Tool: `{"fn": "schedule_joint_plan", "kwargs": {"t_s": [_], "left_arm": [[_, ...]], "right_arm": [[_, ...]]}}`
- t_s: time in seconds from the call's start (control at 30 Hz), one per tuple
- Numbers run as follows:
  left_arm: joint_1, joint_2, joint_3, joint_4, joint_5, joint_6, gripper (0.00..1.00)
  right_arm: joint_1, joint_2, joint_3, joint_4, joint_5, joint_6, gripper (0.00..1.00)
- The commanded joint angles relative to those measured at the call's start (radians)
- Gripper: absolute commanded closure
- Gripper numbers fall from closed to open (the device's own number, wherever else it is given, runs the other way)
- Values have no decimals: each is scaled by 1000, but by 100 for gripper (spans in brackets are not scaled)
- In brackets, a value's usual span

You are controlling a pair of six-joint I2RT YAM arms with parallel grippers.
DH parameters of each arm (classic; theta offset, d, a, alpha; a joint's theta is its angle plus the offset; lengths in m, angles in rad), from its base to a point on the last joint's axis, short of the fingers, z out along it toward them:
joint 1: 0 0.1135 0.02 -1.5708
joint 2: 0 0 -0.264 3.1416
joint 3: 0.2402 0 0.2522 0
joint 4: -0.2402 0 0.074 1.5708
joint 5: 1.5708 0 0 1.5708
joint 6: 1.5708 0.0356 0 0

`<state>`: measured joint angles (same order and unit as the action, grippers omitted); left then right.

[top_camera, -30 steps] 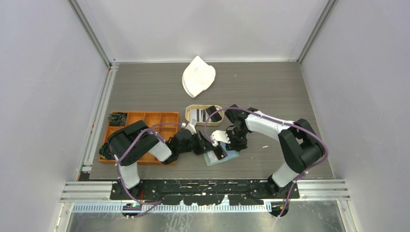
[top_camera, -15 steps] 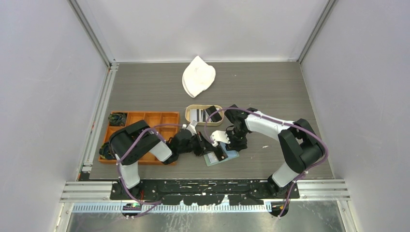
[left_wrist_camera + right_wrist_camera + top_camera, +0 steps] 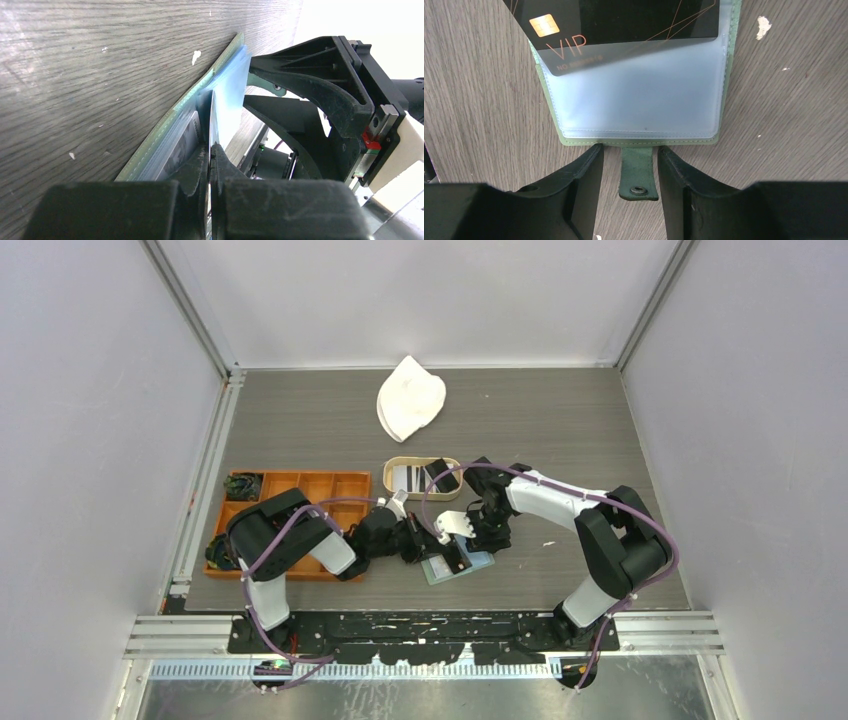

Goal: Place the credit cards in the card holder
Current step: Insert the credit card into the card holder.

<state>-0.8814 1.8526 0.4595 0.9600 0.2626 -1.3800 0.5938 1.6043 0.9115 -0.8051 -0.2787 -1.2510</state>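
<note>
Orange tray (image 3: 320,473) sits at 9 o'clock on the desk (image 3: 560,430). It has dark clutter in its leftmost compartments, and your left arm reaches over its near corner.

Your left fingers (image 3: 212,152) are pinched nearly closed on the black card (image 3: 624,20), which the left wrist view shows edge-on. The card's leading edge is tucked into the clear pocket (image 3: 639,95) of the card holder (image 3: 689,143). In the right wrist view the card comes in from 12 o'clock, skewed, with the chip and "VIP" print showing. It reaches only partway down the pocket.

The card holder lies open and flat on the desk, at about 6 o'clock from desk centre, between your two sets of fingers. At its 11 o'clock is the oval wooden tray (image 3: 422,459) with more credit cards (image 3: 405,478), one pale with stripes and one black. A white object (image 3: 410,400) sits further out at 12 o'clock.

Your right fingers (image 3: 629,155) are spread apart and hold nothing. One is on each side of the snap tab (image 3: 639,175), with the tips just beside the holder's 6 o'clock edge. Can't tell whether they touch it.
</note>
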Motion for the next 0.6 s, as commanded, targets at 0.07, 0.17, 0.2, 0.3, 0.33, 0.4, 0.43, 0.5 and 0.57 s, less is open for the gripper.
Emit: {"fn": "schedule_joint_plan", "kwargs": {"t_s": [0.07,0.17,0.2,0.3,0.33,0.4,0.43,0.5,0.57], "left_arm": [[-2,31,24,-52,35,25,99],[-2,37,39,-57,41,33,99],[-3,37,42,-62,40,37,99],[-2,42,53,-78,44,48,96],[-1,45,57,-81,46,51,94],[2,56,61,-75,52,52,92],[2,63,61,-70,54,53,92],[7,72,60,-60,61,53,90],[11,74,58,-52,67,53,89]], "right_arm": [[17,24,-10,21,-39,8,50],[17,23,-10,21,-39,8,50],[18,22,-10,21,-39,9,50],[20,18,-8,23,-40,13,50],[20,14,-7,24,-39,19,50],[20,3,-3,30,-36,35,48],[19,-4,1,30,-33,45,47],[18,-27,9,35,-24,68,44],[14,-62,16,38,-18,83,41]]}}
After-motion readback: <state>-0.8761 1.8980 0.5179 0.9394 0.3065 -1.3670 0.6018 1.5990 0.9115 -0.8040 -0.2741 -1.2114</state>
